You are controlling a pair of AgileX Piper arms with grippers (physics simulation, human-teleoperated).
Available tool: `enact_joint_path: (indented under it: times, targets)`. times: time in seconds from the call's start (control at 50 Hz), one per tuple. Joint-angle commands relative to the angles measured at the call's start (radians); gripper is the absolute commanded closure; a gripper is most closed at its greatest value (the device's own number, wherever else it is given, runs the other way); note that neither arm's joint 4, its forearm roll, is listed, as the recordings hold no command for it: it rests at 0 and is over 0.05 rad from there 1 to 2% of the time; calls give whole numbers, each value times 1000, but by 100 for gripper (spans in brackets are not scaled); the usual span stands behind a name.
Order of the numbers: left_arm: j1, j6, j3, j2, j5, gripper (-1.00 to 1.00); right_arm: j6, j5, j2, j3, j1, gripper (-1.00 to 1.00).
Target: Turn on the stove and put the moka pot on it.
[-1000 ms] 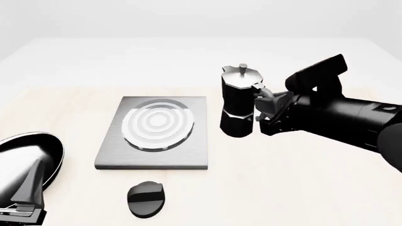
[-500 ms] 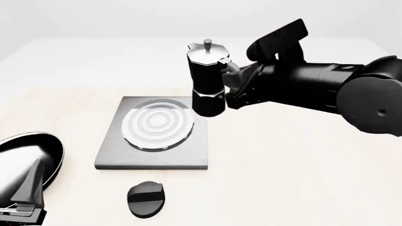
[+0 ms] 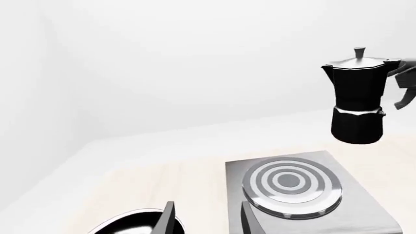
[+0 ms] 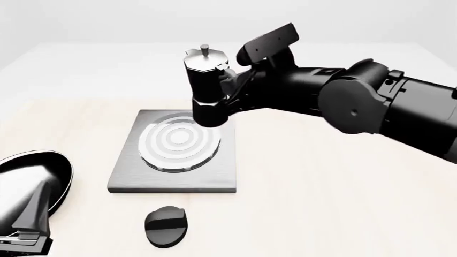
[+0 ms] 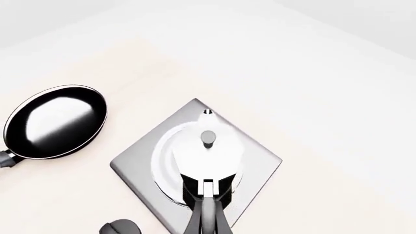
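Note:
The moka pot point(image 4: 206, 88) hangs upright in the air over the stove's burner rings point(image 4: 179, 140), toward their back right. My right gripper point(image 4: 230, 85) is shut on the pot's handle. In the right wrist view the pot's silver lid point(image 5: 206, 151) sits over the rings, with the gripper point(image 5: 206, 197) in front of it. The black oval knob point(image 4: 166, 226) lies on the table in front of the stove. My left gripper point(image 4: 25, 242) is open and empty at the near left; its wrist view shows the pot point(image 3: 356, 97) above the stove point(image 3: 293, 187).
A glossy black frying pan point(image 4: 32, 174) lies left of the stove, its handle pointing toward the near edge beside my left gripper. It also shows in the right wrist view point(image 5: 55, 122). My right arm point(image 4: 371, 101) stretches across the table's right half.
My right arm has carried the moka pot left and upward, from beside the stove's right edge to above the back right of its burner rings. The left arm, knob and pan have not moved.

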Motion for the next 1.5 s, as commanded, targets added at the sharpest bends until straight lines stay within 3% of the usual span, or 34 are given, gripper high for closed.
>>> enact_joint_path:
  times: [0.02, 0.4, 0.88, 1.5]
  targets:
    - [3, -3, 0, 2, 1, -100, 19, -41, 85, -69, 14, 100]
    - [4, -6, 0, 20, -9, -100, 37, -81, 216, -146, 37, 100]
    - [4, -24, 0, 148, -113, -100, 72, -132, 359, -205, 52, 100]
    - [9, -36, 0, 204, -157, -100, 67, -156, 536, -317, 59, 100]
